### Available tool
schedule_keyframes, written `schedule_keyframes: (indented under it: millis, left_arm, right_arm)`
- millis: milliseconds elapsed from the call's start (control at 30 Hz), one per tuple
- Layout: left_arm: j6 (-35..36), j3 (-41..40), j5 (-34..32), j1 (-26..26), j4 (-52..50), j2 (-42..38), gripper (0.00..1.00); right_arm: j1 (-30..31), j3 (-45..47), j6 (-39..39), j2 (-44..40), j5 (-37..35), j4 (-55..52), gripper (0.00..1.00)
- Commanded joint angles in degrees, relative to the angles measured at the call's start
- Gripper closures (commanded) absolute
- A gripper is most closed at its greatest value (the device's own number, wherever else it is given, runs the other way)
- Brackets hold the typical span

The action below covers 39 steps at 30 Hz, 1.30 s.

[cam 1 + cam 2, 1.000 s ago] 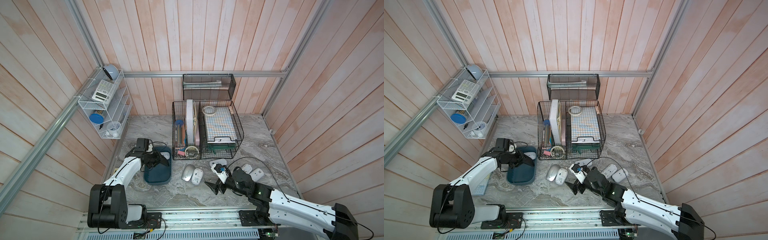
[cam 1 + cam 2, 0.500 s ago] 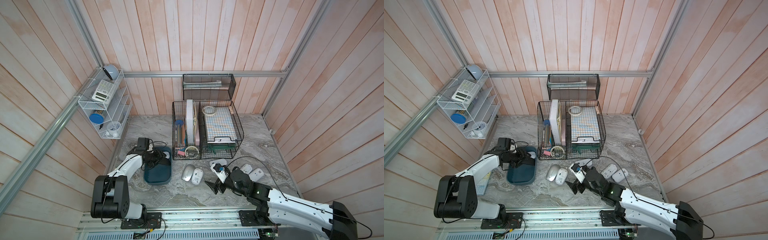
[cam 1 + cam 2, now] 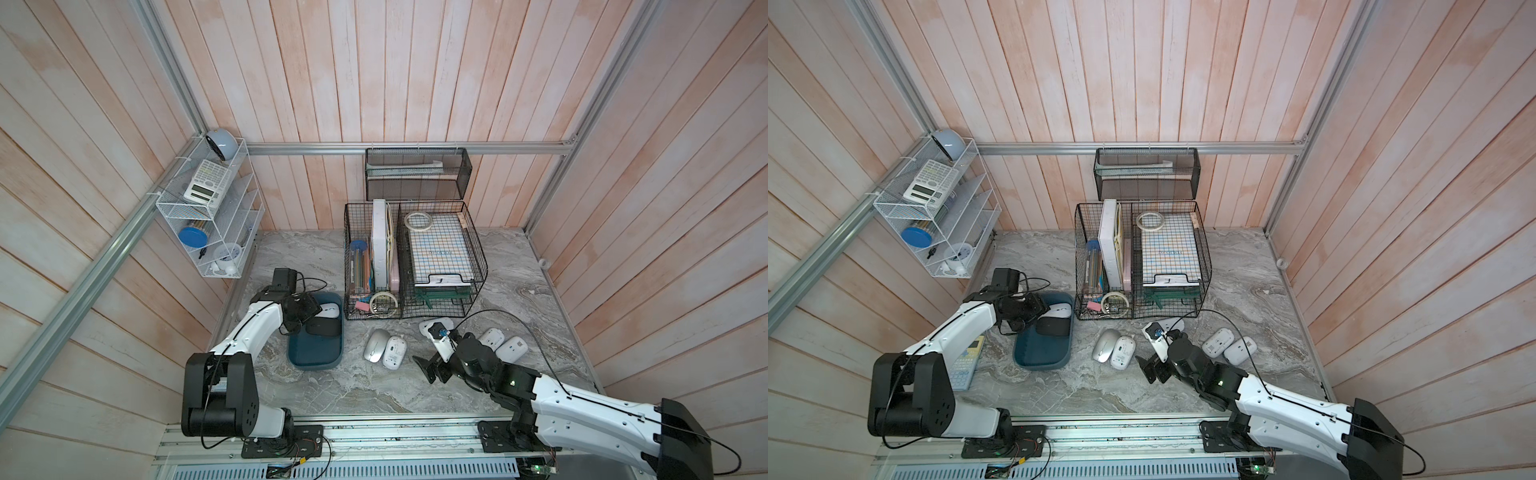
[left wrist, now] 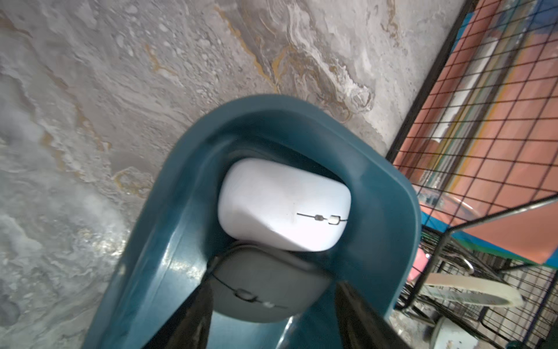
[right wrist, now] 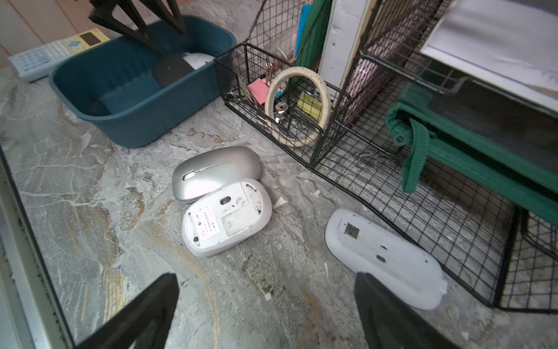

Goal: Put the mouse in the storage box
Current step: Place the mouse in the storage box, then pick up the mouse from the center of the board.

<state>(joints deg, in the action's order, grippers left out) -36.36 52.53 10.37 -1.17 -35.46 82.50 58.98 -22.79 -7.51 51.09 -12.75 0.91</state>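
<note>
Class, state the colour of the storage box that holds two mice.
The storage box is dark teal-blue; the right wrist view shows it best.

In the centre of the frame I see the storage box (image 4: 389,229), its rounded end wall curving round a white mouse (image 4: 280,205) that lies wheel-up against it; a grey mouse (image 4: 265,290) touches the white one, nearer my left gripper (image 4: 273,290); its black fingers (image 4: 199,320) stand apart at the frame's edge; marbled table (image 4: 120,121) surrounds the box; a black wire basket (image 4: 483,121) stands just beside it, with a tape roll (image 4: 471,293) behind the mesh.
</note>
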Motion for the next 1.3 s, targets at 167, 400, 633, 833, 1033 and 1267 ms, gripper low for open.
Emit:
schedule_keyframes:
  millis: [167,400,633,833,1033,1267]
  left_arm:
    - [0.85,1.05,-6.94,0.29,-3.91,-7.62,0.31]
    - [0.44,-1.28,4.96,0.29,-1.34,-17.61,0.30]
    - [1.03,-1.46,8.76,0.22,-2.49,-20.84,0.30]
    - [1.80,-2.52,9.29,0.30,-2.47,-20.82,0.31]
    - [1.81,-3.71,10.36,0.29,-1.72,-20.98,0.31]
    - [1.67,-4.10,11.19,0.26,-1.35,-21.15,0.31]
  right_arm:
    - [-8.19,-5.33,-11.94,3.37,-10.28,-11.43,0.02]
    - [-26.18,-5.84,-28.15,3.75,-10.48,-23.65,0.10]
    - [-30.36,-8.16,-35.60,4.72,-16.23,-32.06,0.02]
    - [-31.30,-9.84,-37.23,8.62,-17.86,-33.16,0.03]
    - [-33.04,-9.76,-37.64,13.49,-15.30,-30.41,0.02]
    - [-34.00,-11.79,-38.44,20.66,-12.18,-27.74,0.04]
